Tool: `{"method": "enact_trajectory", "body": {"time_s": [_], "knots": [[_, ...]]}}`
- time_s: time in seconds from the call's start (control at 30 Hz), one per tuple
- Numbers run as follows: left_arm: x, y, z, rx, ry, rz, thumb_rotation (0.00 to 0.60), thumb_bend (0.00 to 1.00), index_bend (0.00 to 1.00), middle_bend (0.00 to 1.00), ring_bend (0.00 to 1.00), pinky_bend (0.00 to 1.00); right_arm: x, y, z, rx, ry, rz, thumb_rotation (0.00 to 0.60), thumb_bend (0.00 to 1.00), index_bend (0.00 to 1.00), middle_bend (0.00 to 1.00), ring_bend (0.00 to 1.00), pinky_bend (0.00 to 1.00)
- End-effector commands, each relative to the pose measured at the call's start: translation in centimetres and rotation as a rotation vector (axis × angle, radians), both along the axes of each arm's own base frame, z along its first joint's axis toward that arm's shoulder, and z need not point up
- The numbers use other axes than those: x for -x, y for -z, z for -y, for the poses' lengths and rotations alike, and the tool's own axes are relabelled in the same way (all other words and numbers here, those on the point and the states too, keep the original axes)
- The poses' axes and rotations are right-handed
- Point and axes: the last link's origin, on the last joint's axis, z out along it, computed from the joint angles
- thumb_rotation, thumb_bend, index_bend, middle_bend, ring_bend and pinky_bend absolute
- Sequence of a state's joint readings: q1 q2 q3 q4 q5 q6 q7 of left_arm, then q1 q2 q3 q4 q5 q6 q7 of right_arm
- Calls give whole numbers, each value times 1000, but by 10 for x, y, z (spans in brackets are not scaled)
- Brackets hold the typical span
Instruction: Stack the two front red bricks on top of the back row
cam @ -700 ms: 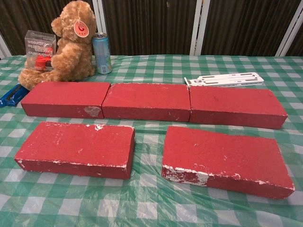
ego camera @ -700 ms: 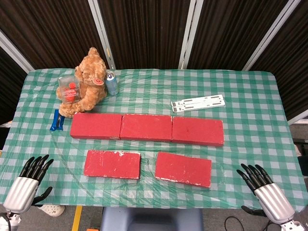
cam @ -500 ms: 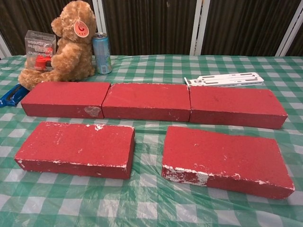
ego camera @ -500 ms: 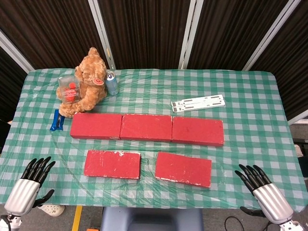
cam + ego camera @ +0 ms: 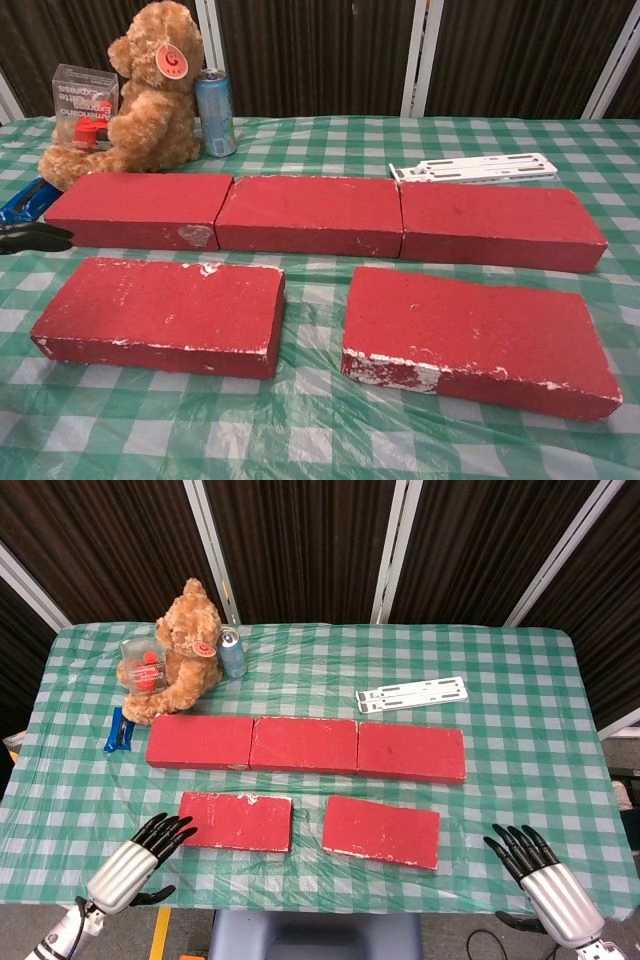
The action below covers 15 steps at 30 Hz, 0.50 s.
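Observation:
Two red bricks lie in front: the left front brick (image 5: 234, 821) (image 5: 160, 314) and the right front brick (image 5: 381, 831) (image 5: 475, 338). Behind them a back row of three red bricks (image 5: 305, 746) (image 5: 310, 214) runs side by side. My left hand (image 5: 137, 861) hovers open just left of the left front brick, fingers stretched toward it without touching; its dark fingertips (image 5: 30, 237) show at the chest view's left edge. My right hand (image 5: 541, 874) is open near the table's front right corner, well right of the right front brick.
A teddy bear (image 5: 183, 652) sits at the back left beside a clear box (image 5: 142, 664) and a can (image 5: 232, 653). A blue object (image 5: 118, 730) lies left of the back row. A white strip (image 5: 412, 694) lies behind the row's right end.
My left hand has swung right and forward, from the table's front left corner to beside the left front brick. The right hand has barely moved. The bricks have not moved.

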State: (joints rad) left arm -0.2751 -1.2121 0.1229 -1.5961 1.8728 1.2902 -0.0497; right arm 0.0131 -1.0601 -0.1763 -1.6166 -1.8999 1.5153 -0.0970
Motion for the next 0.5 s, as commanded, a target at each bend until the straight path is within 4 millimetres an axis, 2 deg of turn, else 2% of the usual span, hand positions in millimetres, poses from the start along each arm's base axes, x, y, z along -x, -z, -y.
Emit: {"method": "enact_trajectory", "body": {"time_s": [0.03,0.33,0.5], "knots": [[-24,20,-42,56,-6,-30,600,228,0,0,0,0,1,7,7,11,20,-19,550,86,0,0,0,0],[-36,42,-78,104,-21,-121,600,237,0,0,0,0,4,18,22,20,61,-53,549,86,0,0,0,0],[-37,46,-86,118,-27,-162,600,237,0,0,0,0,5,20,26,18,74,-60,549,86,0,0,0,0]]}}
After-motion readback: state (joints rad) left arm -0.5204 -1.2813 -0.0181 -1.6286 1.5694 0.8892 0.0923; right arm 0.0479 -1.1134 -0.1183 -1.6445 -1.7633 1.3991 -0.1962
